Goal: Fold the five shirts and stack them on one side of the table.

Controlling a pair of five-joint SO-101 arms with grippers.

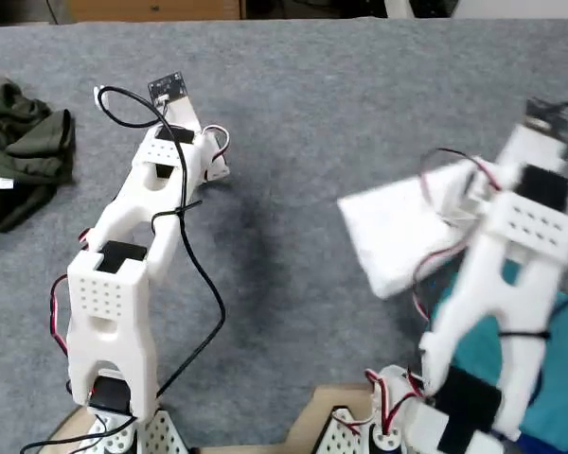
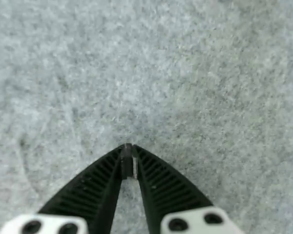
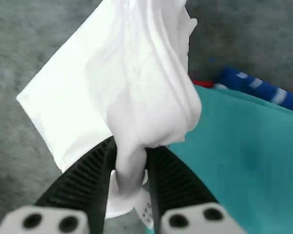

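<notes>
My right gripper (image 3: 129,158) is shut on a fold of the white shirt (image 3: 117,87), lifted above the table at the right; the same white shirt (image 1: 402,227) hangs as a folded slab beside the right arm. Under it lies a teal folded shirt (image 3: 244,165) with a blue shirt (image 3: 259,87) and a red edge below; the teal shirt (image 1: 559,397) sits at the table's right front. My left gripper (image 2: 128,161) is shut with nothing in it, above bare grey cloth at centre left. A crumpled dark green shirt (image 1: 19,151) lies at the far left.
A grey felt-like cover (image 1: 312,113) spreads over the whole table. A black cable (image 1: 194,255) loops beside the left arm. The arm bases stand at the front edge.
</notes>
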